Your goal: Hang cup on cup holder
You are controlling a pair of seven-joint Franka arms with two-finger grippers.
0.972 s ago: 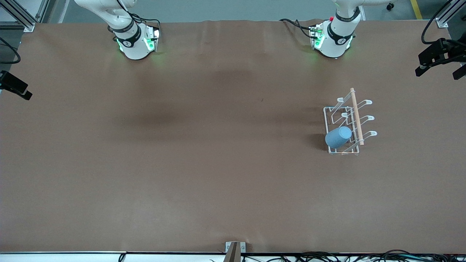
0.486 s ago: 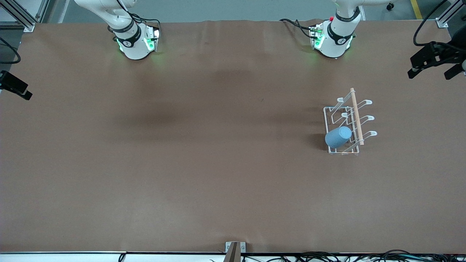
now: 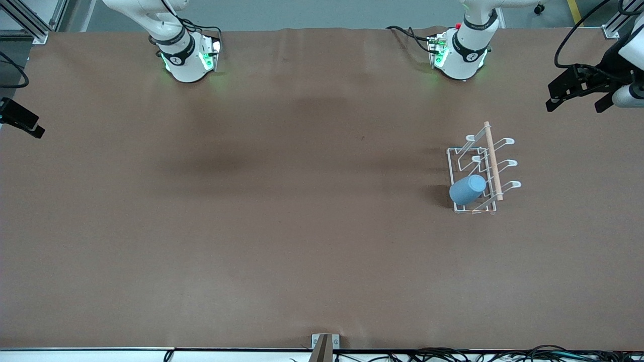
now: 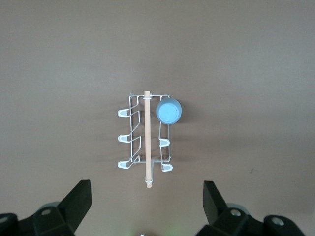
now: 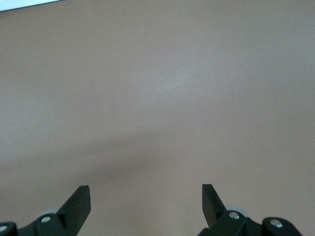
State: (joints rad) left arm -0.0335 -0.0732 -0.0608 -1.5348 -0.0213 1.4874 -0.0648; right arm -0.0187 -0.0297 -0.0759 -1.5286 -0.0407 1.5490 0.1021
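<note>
The light-blue cup (image 3: 468,189) sits tilted, mouth down, over a prong of the white wire cup holder (image 3: 492,158), at the holder's end nearest the front camera. In the left wrist view, the cup (image 4: 169,110) and cup holder (image 4: 146,147) show from high above. My left gripper (image 3: 573,106) hangs open and empty, high over the left arm's end of the table and well apart from the holder; its jaws (image 4: 146,189) stand wide. My right gripper (image 3: 22,122) waits open over the right arm's end, with only bare table under it (image 5: 145,189).
Brown table cover (image 3: 282,211) spreads between the two arm bases (image 3: 188,60) (image 3: 460,55). Cables and a small bracket (image 3: 325,343) lie along the table's edge nearest the front camera.
My left gripper has drifted inward from the table's end, toward the cup holder's side of the table. Cup, cup holder and right arm have not moved.
</note>
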